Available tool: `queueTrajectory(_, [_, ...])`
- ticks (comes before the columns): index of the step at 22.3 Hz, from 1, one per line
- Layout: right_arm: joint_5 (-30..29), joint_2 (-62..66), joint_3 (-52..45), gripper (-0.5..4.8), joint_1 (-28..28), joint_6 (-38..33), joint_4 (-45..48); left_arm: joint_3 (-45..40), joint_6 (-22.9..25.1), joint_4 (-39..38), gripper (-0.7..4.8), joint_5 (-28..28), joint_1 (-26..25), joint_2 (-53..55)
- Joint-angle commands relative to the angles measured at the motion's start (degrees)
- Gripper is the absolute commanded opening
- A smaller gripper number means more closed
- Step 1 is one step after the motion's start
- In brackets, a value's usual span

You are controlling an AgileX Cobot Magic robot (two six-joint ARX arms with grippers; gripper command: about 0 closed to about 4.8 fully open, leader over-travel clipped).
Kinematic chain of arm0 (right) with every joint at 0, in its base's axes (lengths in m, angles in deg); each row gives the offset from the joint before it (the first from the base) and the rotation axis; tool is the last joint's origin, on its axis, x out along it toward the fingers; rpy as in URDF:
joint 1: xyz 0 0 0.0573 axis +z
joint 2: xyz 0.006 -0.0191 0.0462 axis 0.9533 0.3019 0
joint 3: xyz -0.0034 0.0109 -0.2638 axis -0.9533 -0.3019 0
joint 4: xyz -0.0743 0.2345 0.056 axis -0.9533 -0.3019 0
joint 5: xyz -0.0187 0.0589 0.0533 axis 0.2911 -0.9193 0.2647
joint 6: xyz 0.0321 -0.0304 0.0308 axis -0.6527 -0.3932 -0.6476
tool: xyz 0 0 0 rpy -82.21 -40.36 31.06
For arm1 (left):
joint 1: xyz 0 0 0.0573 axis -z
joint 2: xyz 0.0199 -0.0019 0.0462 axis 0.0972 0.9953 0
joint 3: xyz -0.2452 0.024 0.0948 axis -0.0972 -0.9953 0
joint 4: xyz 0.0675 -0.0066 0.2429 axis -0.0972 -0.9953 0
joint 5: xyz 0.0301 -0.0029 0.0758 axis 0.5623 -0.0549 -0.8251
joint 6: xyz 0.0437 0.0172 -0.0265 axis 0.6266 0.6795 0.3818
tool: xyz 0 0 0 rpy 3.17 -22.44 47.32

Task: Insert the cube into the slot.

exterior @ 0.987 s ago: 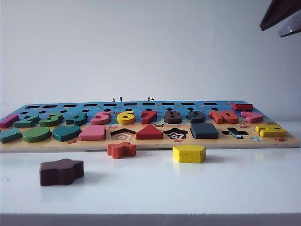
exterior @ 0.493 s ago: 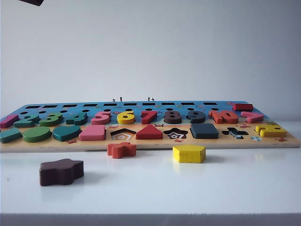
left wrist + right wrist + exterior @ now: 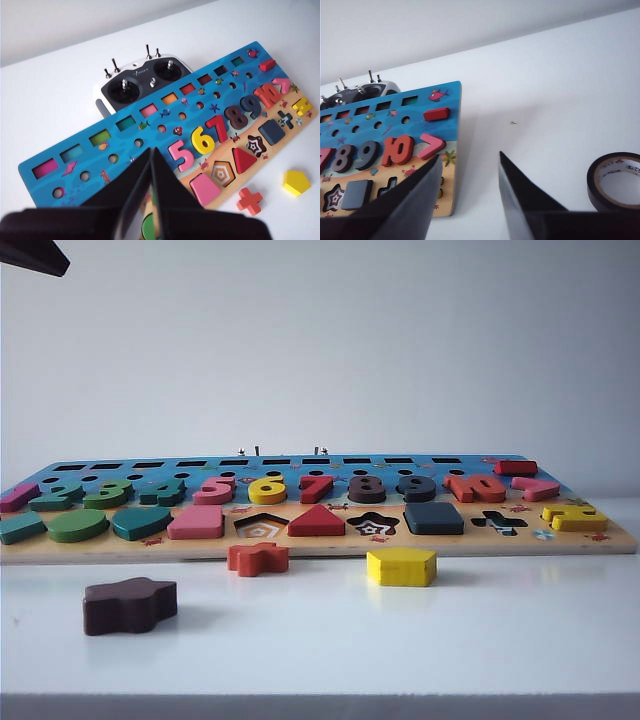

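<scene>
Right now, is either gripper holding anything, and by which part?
Nothing is held. The left gripper is shut and empty above the board; the right gripper is open and empty. The cube already sits in its slot.

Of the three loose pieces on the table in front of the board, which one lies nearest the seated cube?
The yellow pentagon: it sits just in front of the cube, while the orange cross and brown wavy block lie further left.

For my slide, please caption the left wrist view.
Shut left gripper above the puzzle board, cube seated in its slot.
</scene>
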Motion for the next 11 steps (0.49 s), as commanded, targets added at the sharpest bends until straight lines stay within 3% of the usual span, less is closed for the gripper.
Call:
queueTrajectory(1, [0.0, -0.1, -0.8, 2.11, -0.2, -0.2, 1.4, -1.3, 0.2, 4.5, 0.17, 1.8, 0.2, -1.6])
queueTrajectory(4, [0.1, -0.1, -2.8, 1.93, -0.4, 0.1, 3.0, -2.4, 0.2, 5.5, 0.17, 1.2, 0.1, -2.9])
queueTrajectory(8, [1.0, -0.1, -4.2, 1.14, -0.4, 2.6, 4.2, -4.8, 0.2, 6.2, 0.17, -2.5, -0.2, -5.8])
queueTrajectory(10, [2.3, -0.1, -4.7, 0.30, -0.4, 5.6, 4.3, -7.8, 0.2, 8.2, 0.17, -5.7, -0.2, -9.0])
queueTrajectory(11, [2.5, -0.1, -4.7, 0.14, -0.4, 6.6, 4.3, -9.2, 0.2, 9.1, 0.17, -7.1, -0.2, -10.3])
